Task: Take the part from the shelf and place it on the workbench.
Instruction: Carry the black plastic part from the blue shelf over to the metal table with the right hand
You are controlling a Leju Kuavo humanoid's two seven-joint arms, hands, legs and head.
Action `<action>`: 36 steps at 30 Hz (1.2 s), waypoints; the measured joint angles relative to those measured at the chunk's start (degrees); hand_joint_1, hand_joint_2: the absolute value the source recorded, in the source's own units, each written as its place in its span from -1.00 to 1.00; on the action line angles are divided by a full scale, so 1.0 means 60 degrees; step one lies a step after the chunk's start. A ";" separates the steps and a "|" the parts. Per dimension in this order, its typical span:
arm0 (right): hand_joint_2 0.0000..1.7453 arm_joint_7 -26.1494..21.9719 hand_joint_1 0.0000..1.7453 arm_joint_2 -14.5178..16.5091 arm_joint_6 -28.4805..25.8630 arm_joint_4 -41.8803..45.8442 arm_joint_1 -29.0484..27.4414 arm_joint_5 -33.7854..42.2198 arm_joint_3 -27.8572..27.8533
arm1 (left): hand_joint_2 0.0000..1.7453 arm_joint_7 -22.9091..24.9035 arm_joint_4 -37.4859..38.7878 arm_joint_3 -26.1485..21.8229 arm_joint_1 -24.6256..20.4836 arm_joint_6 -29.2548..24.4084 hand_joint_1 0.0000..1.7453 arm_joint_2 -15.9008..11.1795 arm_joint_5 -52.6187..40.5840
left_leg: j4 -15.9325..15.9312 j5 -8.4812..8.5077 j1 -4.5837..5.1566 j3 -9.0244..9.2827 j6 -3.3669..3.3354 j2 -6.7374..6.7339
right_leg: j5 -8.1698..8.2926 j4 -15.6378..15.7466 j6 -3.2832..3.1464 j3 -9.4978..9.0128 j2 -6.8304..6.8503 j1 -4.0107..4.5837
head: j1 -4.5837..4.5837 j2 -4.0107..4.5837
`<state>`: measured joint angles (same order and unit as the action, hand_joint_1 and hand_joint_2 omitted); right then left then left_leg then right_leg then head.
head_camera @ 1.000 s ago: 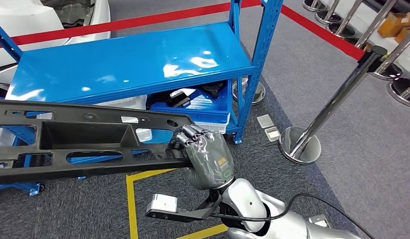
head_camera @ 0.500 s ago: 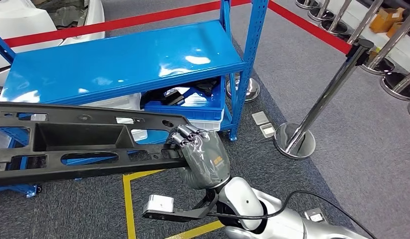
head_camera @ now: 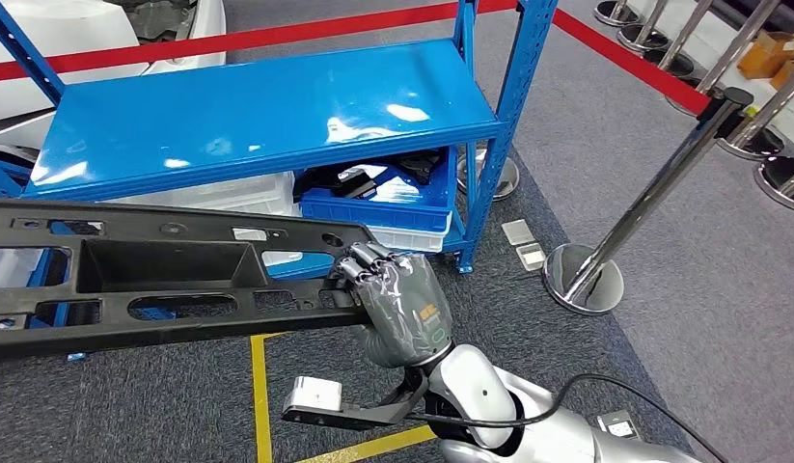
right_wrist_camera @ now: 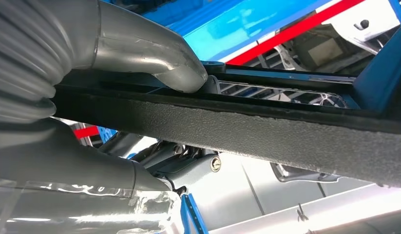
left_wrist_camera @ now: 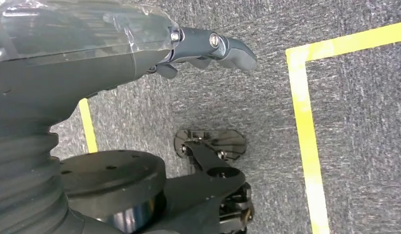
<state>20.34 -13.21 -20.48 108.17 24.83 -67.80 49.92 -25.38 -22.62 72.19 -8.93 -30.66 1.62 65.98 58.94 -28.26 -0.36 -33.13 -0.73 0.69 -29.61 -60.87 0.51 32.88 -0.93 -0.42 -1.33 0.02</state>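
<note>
Gripping the near end of the long black part (head_camera: 161,280), the right hand (head_camera: 397,307) has its fingers (head_camera: 362,262) curled over the upper edge, and in the right wrist view the thumb (right_wrist_camera: 154,58) presses on one side of the part's rough edge (right_wrist_camera: 266,131). The part hangs in the air in front of the blue shelf (head_camera: 267,111), clear of its top board and roughly parallel to it. Below that board, inside the shelf, sits a blue bin (head_camera: 383,204) with dark pieces. A chrome post (head_camera: 653,198) stands beside the shelf on the grey carpet. The left hand (left_wrist_camera: 208,46) hangs above the carpet near a yellow floor line (left_wrist_camera: 305,136); it holds nothing, with its fingers loosely bent.
</note>
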 joint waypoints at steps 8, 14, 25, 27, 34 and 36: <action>1.00 -0.0003 1.00 -0.0003 0.0057 0.0000 -0.0036 0.0004 -0.0007 | 1.00 0.0026 0.0133 0.0000 -0.0086 0.0054 -1.00 0.0093 -0.0036 | 0.1546 -0.0883 -0.0025 -0.0745 0.0443 0.0029 | 0.0152 0.0451 -0.0281 -0.0068 0.0207 -0.0069 | 0.0157 0.0000; 1.00 -0.0029 1.00 -0.0003 0.0141 0.0000 -0.0097 0.0004 -0.0009 | 1.00 0.0028 0.0238 0.0000 -0.0082 0.0107 -1.00 0.0096 -0.0105 | 0.1338 -0.0446 -0.0114 -0.0516 0.0520 -0.0141 | 0.0120 0.0422 -0.0238 -0.0097 0.0458 -0.0071 | 0.0247 0.0000; 1.00 -0.0056 1.00 -0.0005 0.0164 0.0000 -0.0126 0.0004 -0.0067 | 1.00 0.0026 0.0315 0.0000 -0.0117 0.0169 -1.00 0.0117 -0.0177 | -0.0123 0.0079 -0.0038 -0.0006 -0.0045 -0.0111 | -0.1198 -0.2008 0.0132 0.0920 0.0234 -0.0064 | 0.0105 0.0000; 1.00 -0.0056 1.00 -0.0010 0.0169 0.0000 -0.0159 0.0004 -0.0070 | 1.00 0.0026 0.0333 0.0000 -0.0113 0.0170 -1.00 0.0117 -0.0177 | -0.0108 0.0081 -0.0007 -0.0008 -0.0054 -0.0005 | -0.1075 -0.2263 0.0098 0.1036 0.0206 -0.0060 | 0.0086 0.0000; 1.00 -0.0056 1.00 -0.0016 0.0171 0.0000 -0.0164 0.0002 -0.0092 | 1.00 0.0025 0.0357 0.0000 -0.0114 0.0179 -1.00 0.0145 -0.0178 | -0.0047 0.0142 0.0003 -0.0133 0.0150 0.0335 | 0.0052 0.0346 -0.0112 -0.0068 -0.0097 0.0006 | 0.0080 0.0000; 1.00 -0.0056 1.00 -0.0011 0.0171 0.0000 -0.0158 0.0002 -0.0095 | 1.00 0.0025 0.0366 0.0000 -0.0115 0.0179 -1.00 0.0147 -0.0178 | 0.0127 -0.0001 0.0013 -0.0191 0.0255 0.0293 | 0.0114 0.0420 -0.0204 -0.0086 0.0011 -0.0043 | 0.0114 0.0000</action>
<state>20.01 -13.27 -19.45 108.17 23.88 -67.79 49.35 -25.22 -20.43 72.19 -9.62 -29.58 2.50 64.91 59.70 -28.26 -0.28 -34.28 0.80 2.45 -28.93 -58.35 -0.71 32.37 -0.87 -0.68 -0.65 0.02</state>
